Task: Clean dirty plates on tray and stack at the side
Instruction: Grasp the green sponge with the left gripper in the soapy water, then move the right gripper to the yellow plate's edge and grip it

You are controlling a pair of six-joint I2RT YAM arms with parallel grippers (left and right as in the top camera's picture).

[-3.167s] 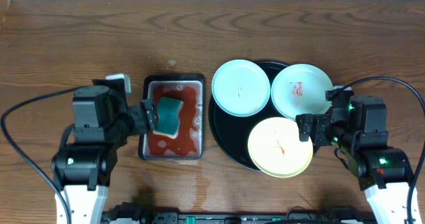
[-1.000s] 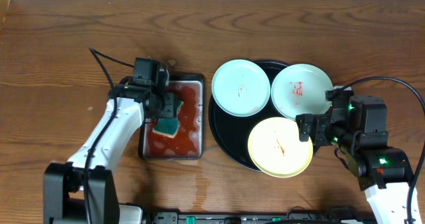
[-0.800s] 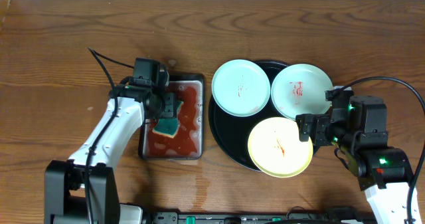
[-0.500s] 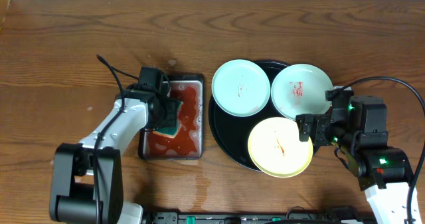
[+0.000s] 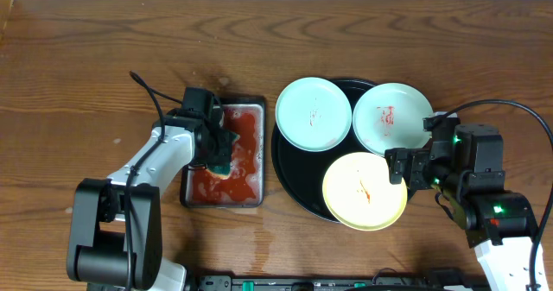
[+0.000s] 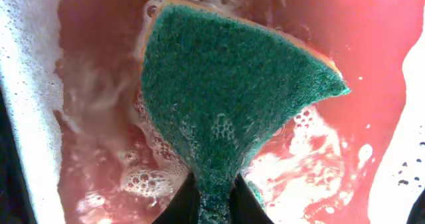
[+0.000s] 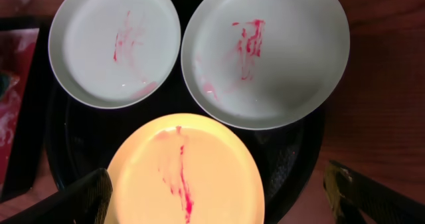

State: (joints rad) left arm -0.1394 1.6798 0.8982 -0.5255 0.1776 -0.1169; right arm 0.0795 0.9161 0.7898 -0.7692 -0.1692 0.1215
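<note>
The white-and-black left arm (image 5: 147, 163) rises from its base at the near left and bends inward at the elbow, its black wrist turned to the right. The left gripper (image 5: 221, 149) points downward, jaws pinched tight on the lower corner of a soapy green scouring sponge (image 6: 226, 84), its two dark fingertips (image 6: 180, 208) almost meeting. The right arm (image 5: 488, 196) sits folded high at the near right, wrist facing left. The right gripper (image 5: 391, 167) hangs with jaws spread wide, one finger at each lower corner of its wrist view, holding nothing
</note>
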